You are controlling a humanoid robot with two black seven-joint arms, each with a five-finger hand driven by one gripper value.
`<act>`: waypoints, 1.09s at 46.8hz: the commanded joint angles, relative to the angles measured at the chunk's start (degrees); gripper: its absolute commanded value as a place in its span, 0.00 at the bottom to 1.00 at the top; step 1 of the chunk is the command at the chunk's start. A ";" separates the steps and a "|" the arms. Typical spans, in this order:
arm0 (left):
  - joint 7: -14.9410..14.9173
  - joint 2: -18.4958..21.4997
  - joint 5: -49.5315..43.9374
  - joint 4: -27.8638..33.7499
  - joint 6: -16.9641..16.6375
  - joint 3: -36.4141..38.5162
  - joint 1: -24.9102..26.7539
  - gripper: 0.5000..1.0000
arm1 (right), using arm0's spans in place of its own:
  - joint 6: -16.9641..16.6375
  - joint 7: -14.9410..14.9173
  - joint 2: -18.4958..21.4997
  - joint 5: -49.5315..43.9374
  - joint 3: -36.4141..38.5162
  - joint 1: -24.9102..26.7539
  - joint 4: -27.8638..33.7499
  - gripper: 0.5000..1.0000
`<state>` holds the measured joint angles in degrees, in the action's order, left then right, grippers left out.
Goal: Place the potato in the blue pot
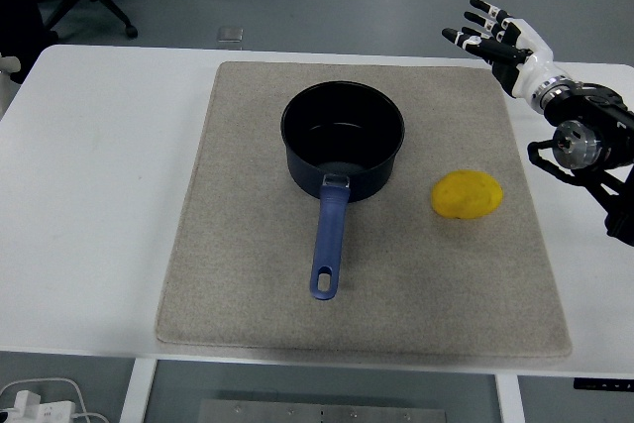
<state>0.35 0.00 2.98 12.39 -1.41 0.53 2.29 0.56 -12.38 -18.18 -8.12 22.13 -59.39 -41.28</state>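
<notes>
In the head view, the yellow potato [467, 194] lies on the beige mat [248, 274] on the white table [89, 195], just right of the blue pot [343, 139], not touching it. The right robot hand [492, 37] hovers beyond the mat's far right corner, fingers spread, holding nothing.

The right hand [498, 39] has a white palm and black, white-banded fingers; black arm, silver round joint, looping cable.
</notes>
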 commanded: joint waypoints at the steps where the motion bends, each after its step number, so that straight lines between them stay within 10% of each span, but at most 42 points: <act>1: 0.00 0.00 -0.08 0.00 0.00 0.00 0.08 0.99 | -0.12 -0.01 -2.47 -2.33 0.02 -0.02 -3.10 0.85; 28: 0.00 0.00 0.01 0.00 0.18 0.00 0.34 0.99 | -3.54 -3.00 -14.25 -15.16 0.10 5.69 -14.01 0.85; 51: 0.09 0.00 0.01 0.00 0.18 0.09 0.26 0.99 | -3.46 -11.96 -19.17 -35.28 -0.07 12.54 -19.01 0.85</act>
<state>0.35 0.00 2.99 12.39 -1.15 0.54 2.55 -2.81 -24.22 -36.41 -40.73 22.12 -47.60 -59.12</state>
